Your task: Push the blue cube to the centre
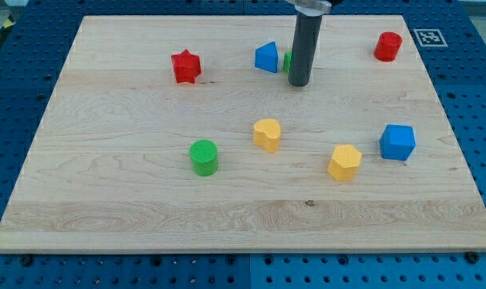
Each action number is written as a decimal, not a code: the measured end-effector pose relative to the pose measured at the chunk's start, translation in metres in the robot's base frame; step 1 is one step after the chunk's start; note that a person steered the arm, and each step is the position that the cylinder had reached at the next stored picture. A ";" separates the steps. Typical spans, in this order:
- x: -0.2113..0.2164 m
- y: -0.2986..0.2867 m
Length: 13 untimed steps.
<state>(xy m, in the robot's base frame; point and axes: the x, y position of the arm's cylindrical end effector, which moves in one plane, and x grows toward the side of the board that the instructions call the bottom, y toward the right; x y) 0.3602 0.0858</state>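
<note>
Pincer absent, bare rod, grasps nothing. Tip (299,83) has blue cube (398,142) well down-right of it. Risk: centreward push jams cube into yellow block (345,161).

The solid blue plastic cube (398,142) sits flat on my wooden bench (130,201), slightly turned, near the view's right edge, well to the right of centre, nothing touching it.
</note>
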 end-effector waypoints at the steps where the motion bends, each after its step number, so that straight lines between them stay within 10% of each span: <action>1: 0.004 0.053; 8: 0.179 0.219; 13: 0.194 0.166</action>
<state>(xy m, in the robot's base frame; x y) 0.5540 0.2522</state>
